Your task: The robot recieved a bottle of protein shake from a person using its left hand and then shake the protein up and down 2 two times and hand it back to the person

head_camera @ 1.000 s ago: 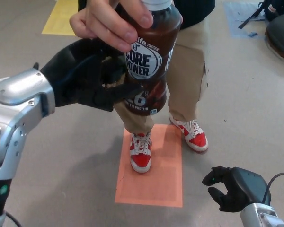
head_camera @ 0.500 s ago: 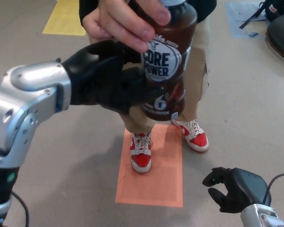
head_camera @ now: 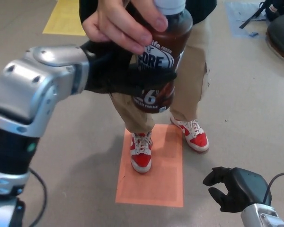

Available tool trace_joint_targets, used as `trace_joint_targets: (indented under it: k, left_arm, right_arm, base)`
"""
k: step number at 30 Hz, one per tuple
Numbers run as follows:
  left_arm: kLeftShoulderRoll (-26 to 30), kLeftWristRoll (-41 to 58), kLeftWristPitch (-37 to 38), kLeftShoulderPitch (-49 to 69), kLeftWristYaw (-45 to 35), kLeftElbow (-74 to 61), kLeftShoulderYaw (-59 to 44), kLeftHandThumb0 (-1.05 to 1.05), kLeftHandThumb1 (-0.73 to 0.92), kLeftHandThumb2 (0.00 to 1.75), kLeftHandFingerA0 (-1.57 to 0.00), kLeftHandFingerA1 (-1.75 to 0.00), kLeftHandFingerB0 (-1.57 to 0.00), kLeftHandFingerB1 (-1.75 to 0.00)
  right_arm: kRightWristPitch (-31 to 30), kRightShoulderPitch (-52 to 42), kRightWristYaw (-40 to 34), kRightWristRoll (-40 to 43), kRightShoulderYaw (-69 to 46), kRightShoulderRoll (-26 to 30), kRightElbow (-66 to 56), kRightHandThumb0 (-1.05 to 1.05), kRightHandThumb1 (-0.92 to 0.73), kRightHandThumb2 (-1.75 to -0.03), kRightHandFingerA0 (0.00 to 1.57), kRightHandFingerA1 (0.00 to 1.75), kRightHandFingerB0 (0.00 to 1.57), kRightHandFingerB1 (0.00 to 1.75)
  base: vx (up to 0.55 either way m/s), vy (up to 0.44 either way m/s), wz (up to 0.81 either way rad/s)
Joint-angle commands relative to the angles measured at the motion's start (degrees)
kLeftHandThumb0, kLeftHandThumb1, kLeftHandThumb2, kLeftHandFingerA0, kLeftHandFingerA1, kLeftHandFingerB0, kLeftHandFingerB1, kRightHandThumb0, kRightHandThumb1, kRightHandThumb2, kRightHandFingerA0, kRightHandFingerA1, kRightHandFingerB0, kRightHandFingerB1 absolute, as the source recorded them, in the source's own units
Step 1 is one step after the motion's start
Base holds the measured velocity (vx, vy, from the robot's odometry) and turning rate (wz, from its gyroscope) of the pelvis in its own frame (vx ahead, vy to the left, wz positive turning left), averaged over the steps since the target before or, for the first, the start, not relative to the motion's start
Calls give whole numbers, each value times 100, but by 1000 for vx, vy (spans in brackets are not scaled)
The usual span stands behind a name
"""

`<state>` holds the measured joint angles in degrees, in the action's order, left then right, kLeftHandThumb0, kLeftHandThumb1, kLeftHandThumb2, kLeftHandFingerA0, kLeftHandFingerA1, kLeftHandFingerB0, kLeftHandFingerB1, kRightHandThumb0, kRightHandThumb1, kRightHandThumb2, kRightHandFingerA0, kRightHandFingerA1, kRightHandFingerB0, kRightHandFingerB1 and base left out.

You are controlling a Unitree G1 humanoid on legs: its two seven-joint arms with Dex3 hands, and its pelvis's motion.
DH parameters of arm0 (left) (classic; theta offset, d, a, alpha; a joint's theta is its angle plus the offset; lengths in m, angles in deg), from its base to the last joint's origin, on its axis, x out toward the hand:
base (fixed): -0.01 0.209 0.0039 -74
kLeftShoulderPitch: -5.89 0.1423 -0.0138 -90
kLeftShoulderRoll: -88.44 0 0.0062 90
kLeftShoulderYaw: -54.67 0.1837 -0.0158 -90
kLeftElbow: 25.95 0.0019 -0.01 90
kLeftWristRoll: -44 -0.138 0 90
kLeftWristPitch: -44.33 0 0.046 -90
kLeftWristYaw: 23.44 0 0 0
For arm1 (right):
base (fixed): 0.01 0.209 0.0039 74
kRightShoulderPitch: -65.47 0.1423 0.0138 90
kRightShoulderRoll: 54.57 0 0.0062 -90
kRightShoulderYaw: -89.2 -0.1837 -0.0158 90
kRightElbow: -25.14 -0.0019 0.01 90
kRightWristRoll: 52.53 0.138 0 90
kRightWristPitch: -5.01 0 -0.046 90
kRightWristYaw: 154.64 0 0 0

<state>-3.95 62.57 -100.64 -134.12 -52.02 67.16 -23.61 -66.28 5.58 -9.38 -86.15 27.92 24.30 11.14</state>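
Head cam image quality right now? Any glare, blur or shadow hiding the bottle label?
Head view: even, diffuse light with only soft shadows on the floor. Mild highlights on the silver left forearm, none blown out. The bottle label is partly legible, with its middle covered by the left hand and its top by the person's hand. The close arm looks enlarged. No obvious motion blur.
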Motion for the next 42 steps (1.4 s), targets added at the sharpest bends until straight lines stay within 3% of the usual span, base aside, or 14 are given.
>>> trace_joint_targets:
  k: [1,4,6,10,11,12,13,14,16,18,22,23,25,42]
  left_arm:
    - [-211,-521,408,8,633,303,-21,-78,45,83,0,-5,0,0]
    - [-244,-572,445,11,639,334,-34,-78,45,83,0,-5,0,0]
    - [-484,-777,679,134,1110,456,-114,-67,40,76,-7,-35,0,-9]
    - [-558,-877,762,172,1203,478,-152,-67,40,76,-7,-35,0,-9]
    - [-664,-1104,1391,498,1524,472,-142,-27,77,64,-102,-53,-44,-35]
    - [-708,-1243,1915,693,1662,546,-125,-17,88,65,-123,-67,-70,-44]
    - [-713,-1305,2242,765,1664,644,-113,-17,88,65,-123,-67,-70,-44]
    - [-730,-1374,2691,881,1695,700,-111,-18,84,71,-130,-90,-87,-54]
    - [-749,-1417,2898,932,1707,733,-118,-18,84,71,-130,-90,-87,-54]
    - [-722,-1519,2923,965,1779,659,-53,-18,83,73,-106,-122,-77,-96]
    - [-724,-1545,2972,978,1763,675,-56,-18,83,73,-106,-122,-77,-96]
    - [-691,-1549,2979,1022,1727,639,-56,-20,87,65,-99,-145,-69,-106]
    - [-634,-1539,2948,1097,1668,565,-65,-21,84,69,-96,-150,-68,-107]
    - [-591,-1386,2723,1473,1389,1116,-509,-24,85,66,-88,-153,-70,-108]
  right_arm:
    - [-52,45,-15,-79,-17,74,30,-39,-70,-82,100,82,84,53]
    - [-56,45,-13,-82,-24,72,30,-39,-70,-82,100,82,84,53]
    - [-95,68,81,-49,-55,58,27,-40,-70,-81,100,75,85,52]
    - [-80,70,70,-62,-60,53,22,-40,-70,-81,100,75,85,52]
    - [-54,57,55,-44,-82,53,18,-39,-69,-80,100,72,86,51]
    - [-43,56,49,-33,-97,56,16,-39,-70,-81,97,72,86,52]
    - [-44,62,50,-29,-104,61,16,-39,-70,-81,97,72,86,52]
    - [-32,80,53,4,-140,63,14,-38,-68,-81,99,77,86,53]
    - [-26,87,54,19,-155,64,13,-38,-68,-81,99,77,86,53]
    - [-14,95,61,28,-164,62,14,-36,-66,-83,101,82,87,54]
    - [18,86,33,25,-167,65,12,-36,-66,-83,101,82,87,54]
    - [-4,79,30,11,-160,62,15,-38,-68,-83,101,78,86,53]
    - [-34,66,43,5,-160,57,20,-38,-68,-82,100,79,86,53]
    - [94,-8,75,27,-315,26,-5,-37,-67,-70,102,86,87,51]
  base:
    - [0,0,0]
    - [0,0,0]
    - [0,0,0]
    - [0,0,0]
    - [0,0,0]
    - [0,0,0]
    - [0,0,0]
    - [0,0,0]
    - [0,0,0]
    - [0,0,0]
    - [0,0,0]
    - [0,0,0]
    - [0,0,0]
    - [0,0,0]
